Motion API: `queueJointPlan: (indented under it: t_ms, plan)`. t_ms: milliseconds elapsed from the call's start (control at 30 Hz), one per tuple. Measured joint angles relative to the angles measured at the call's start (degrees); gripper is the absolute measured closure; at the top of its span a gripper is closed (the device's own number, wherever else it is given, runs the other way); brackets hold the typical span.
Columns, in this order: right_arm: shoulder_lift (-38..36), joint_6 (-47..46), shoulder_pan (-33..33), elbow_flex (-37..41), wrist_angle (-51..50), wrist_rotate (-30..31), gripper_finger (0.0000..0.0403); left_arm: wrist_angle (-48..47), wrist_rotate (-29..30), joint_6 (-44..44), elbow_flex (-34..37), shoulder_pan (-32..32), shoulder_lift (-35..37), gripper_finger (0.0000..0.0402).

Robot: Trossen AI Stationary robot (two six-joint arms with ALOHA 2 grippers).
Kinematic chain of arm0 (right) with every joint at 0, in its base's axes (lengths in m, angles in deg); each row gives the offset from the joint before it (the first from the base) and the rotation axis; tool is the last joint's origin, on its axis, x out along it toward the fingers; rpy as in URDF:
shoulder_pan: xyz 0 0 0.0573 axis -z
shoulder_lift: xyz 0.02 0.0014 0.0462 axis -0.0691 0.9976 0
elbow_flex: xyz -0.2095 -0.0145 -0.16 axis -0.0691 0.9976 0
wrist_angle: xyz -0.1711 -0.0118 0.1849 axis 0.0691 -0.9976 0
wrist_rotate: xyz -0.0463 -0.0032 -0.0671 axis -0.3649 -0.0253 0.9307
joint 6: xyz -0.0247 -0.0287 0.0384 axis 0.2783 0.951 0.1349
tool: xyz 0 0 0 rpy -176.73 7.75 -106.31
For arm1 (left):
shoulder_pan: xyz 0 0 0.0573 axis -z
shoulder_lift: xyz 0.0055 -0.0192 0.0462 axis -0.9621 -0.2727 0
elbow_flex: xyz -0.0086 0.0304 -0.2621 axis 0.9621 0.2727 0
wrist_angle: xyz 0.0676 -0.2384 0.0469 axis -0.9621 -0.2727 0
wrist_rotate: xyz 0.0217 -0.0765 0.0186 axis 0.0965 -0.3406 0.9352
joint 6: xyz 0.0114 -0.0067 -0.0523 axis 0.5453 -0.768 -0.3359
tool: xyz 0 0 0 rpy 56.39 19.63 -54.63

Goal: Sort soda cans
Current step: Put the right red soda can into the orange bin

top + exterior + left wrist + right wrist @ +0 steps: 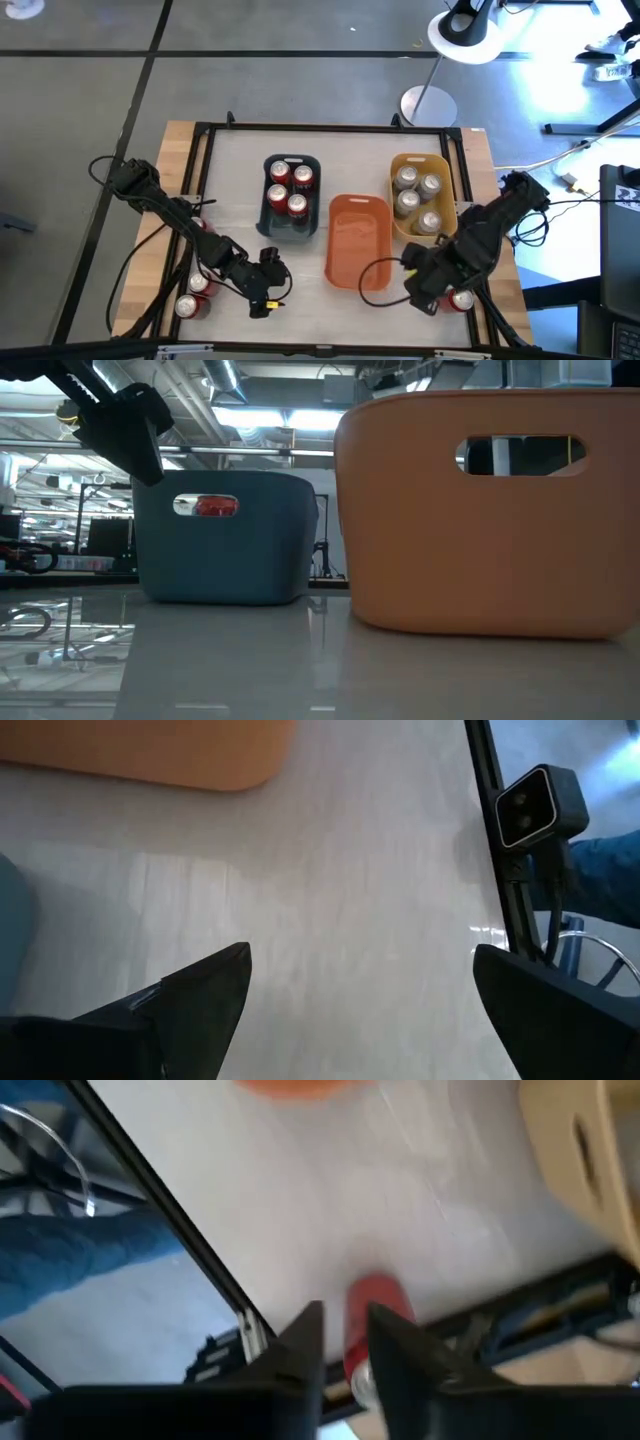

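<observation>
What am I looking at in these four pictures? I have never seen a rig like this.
Two dark robot arms work at a wooden table, sorting drink cans. One camera looks straight down, one sits at tabletop height, and one rides on each wrist. On the table stand a dark blue plastic bin holding red cans, a yellow plastic bin holding silver cans, and an empty orange plastic bin. More red cans lie under the left arm. The left gripper hangs open, holding nothing. The right gripper is nearly closed, with a loose red can just beyond its fingertips.
</observation>
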State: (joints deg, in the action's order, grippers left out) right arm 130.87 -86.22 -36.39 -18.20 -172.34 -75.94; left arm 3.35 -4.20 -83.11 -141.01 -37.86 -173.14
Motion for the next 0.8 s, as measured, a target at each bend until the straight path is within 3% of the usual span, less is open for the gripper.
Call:
queueJointPlan:
  t_ms: [267,400,533,800]
  plan:
    - [-0.8,-5.5,-5.9,10.4,-0.1,-9.1,0.0129,0.0,0.0,-0.1,0.0,0.0,0.0,0.0034]
    - [-0.8,-5.8,-9.4,14.8,-0.1,-13.4,0.0056,0.0,0.0,-0.3,0.0,0.0,0.0,0.0034]
    - [-0.8,-5.8,-12.3,16.4,0.2,-15.4,0.0025,0.0,0.0,-0.4,0.0,0.0,0.0,0.0034]
    - [-0.8,-5.2,-18.6,16.6,0.5,-8.4,0.0025,0.0,0.0,-0.5,0.0,0.0,0.0,0.0034]
